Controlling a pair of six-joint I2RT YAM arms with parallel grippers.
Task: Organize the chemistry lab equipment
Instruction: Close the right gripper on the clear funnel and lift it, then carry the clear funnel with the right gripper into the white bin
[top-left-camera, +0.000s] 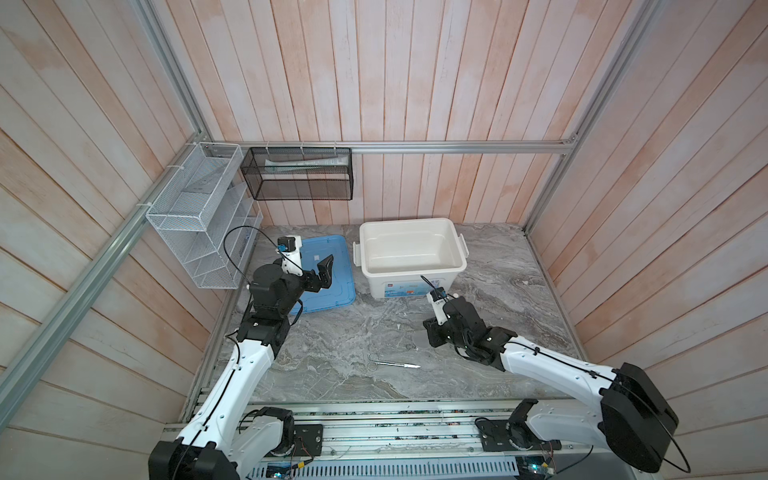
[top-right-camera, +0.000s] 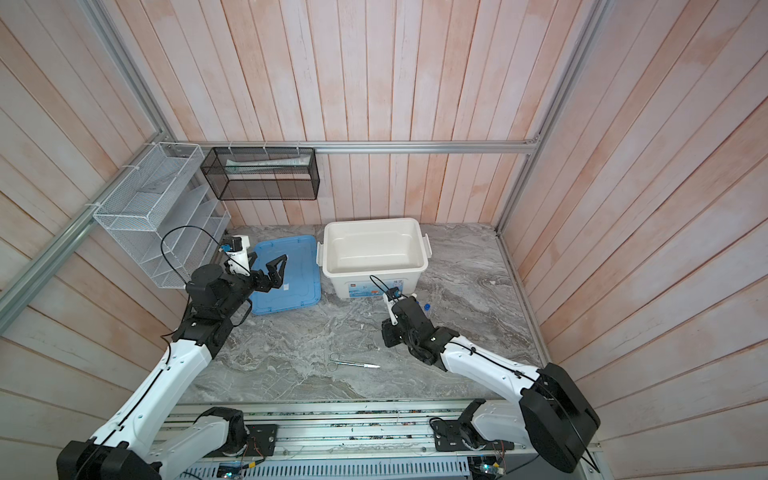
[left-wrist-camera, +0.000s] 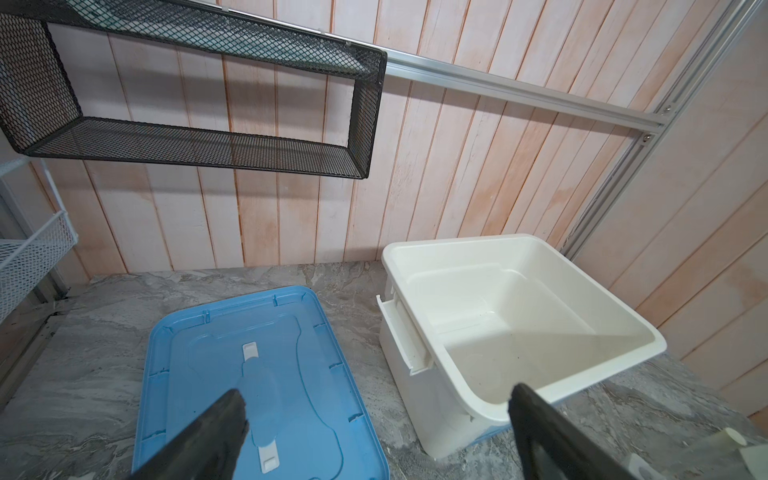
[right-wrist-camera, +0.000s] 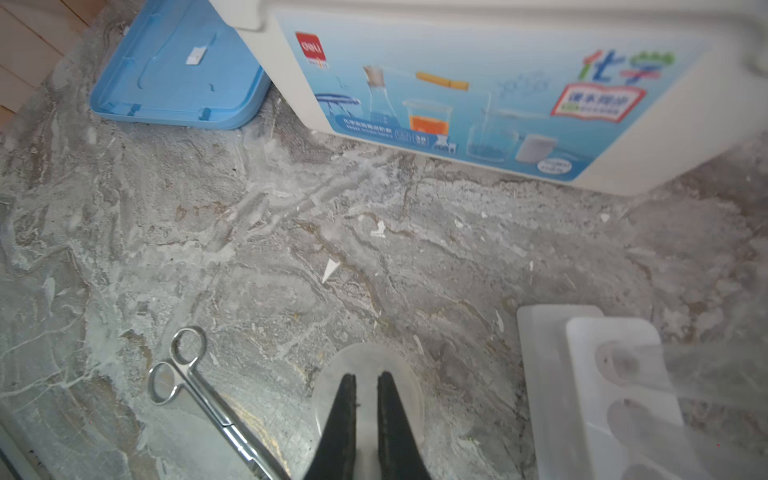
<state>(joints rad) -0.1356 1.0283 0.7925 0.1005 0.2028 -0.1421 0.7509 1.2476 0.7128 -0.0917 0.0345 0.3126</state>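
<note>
In the right wrist view my right gripper (right-wrist-camera: 365, 376) has its jaws drawn nearly together on the clear round dish (right-wrist-camera: 332, 365), which lies on the marble. The steel scissors (right-wrist-camera: 187, 374) lie just beside the dish. On its other side stands the white rack (right-wrist-camera: 582, 374) with blurred clear tubes (right-wrist-camera: 698, 374) in it. In both top views the scissors (top-left-camera: 373, 360) lie in front of the right gripper (top-left-camera: 432, 332). A blue tube cap (top-right-camera: 427, 306) peeks out beside the arm. My left gripper (top-left-camera: 324, 270) hangs open and empty over the blue lid (left-wrist-camera: 199, 353).
The open white bin (top-left-camera: 411, 226) stands at the back centre, and the blue lid (top-left-camera: 336, 291) lies flat to its left. A white wire rack (top-left-camera: 187, 208) and a black mesh shelf (top-left-camera: 299, 174) hang on the walls at the back left.
</note>
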